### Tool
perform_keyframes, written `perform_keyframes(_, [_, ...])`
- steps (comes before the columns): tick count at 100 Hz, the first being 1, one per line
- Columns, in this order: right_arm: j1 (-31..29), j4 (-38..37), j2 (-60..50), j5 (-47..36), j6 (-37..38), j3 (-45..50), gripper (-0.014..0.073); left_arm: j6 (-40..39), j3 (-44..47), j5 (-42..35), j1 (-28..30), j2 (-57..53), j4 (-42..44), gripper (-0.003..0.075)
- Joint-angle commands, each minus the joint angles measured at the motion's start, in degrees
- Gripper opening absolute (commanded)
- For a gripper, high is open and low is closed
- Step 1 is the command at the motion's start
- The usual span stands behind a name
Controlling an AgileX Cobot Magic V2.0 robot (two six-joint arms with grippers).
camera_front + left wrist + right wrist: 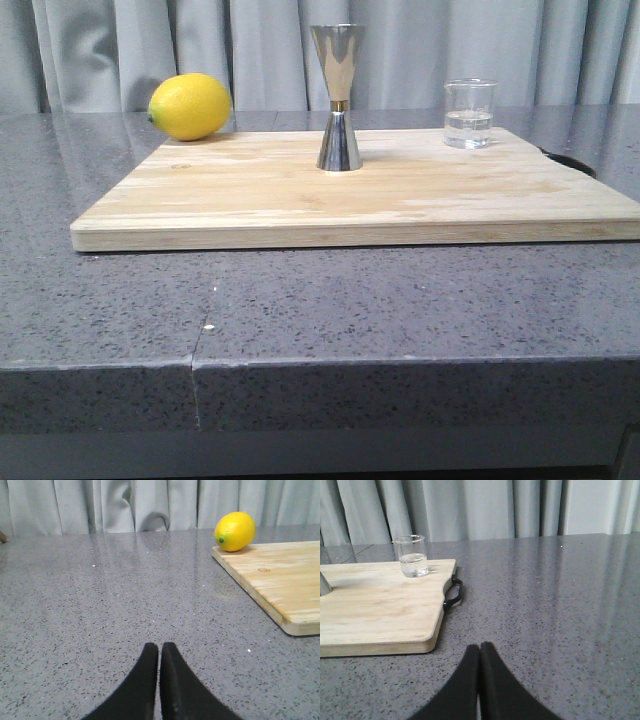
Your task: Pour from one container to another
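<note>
Both the left gripper (159, 652) and the right gripper (480, 652) show curved, tapering fingers (matte black, unmarked).

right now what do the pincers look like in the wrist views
Only the fingertips show. The left pincer has two matte black fingers, broad below and curving to narrow rounded tips. The right pincer looks the same: plain black curved fingers. No cables, markings or arm links are visible, and the front view shows neither arm.
</note>
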Motion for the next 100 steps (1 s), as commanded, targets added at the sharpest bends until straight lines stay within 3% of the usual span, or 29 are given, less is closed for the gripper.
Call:
perform_keyframes(1, [0.16,0.08,-1.03,-4.80,-0.67,1.48,-0.0071,-0.21,2.08,-4.20,-0.33,-1.51,-0.44,-0.0019])
perform_keyframes(13, [0.16,0.22,-1.03,-8.11,-0.67,1.48,-0.0071,-0.21,2.08,-4.32,-0.33,-1.51,-0.44,-0.0019])
perform_keyframes(32, [0.16,4.45,-1.03,-16.03,-0.58,1.48,-0.0071,-0.31,2.08,-10.75,-0.33,-1.51,-3.46,-0.0019])
perform_keyframes(50, [0.16,10.04,-1.03,-19.54,11.99,0.21,-0.0071,-0.55,1.94,-20.04,-0.33,-1.51,-22.05,-0.0020])
perform_keyframes(59, [0.16,10.04,-0.91,-18.32,12.87,-3.34,-0.0071,-0.88,-0.28,-23.31,-0.33,-1.51,-29.71,-0.0020])
perform_keyframes(70, [0.16,8.13,1.46,-12.61,12.76,-10.90,-0.0071,-0.77,-6.83,-16.61,-0.33,0.56,-28.92,-0.0020])
perform_keyframes(81, [0.16,0.16,9.06,-6.44,12.76,-20.75,-0.0071,-0.12,-14.58,-9.44,-0.33,6.98,-27.13,-0.0020])
perform_keyframes(92, [0.16,-6.34,19.94,-5.09,12.76,-29.39,-0.0071,0.43,-23.38,-3.52,-0.33,17.57,-24.61,-0.0020])
perform_keyframes(100, [0.16,-8.09,27.85,-5.61,12.76,-33.89,-0.0071,5.10,-29.74,-1.01,-0.33,26.40,-24.30,-0.0019])
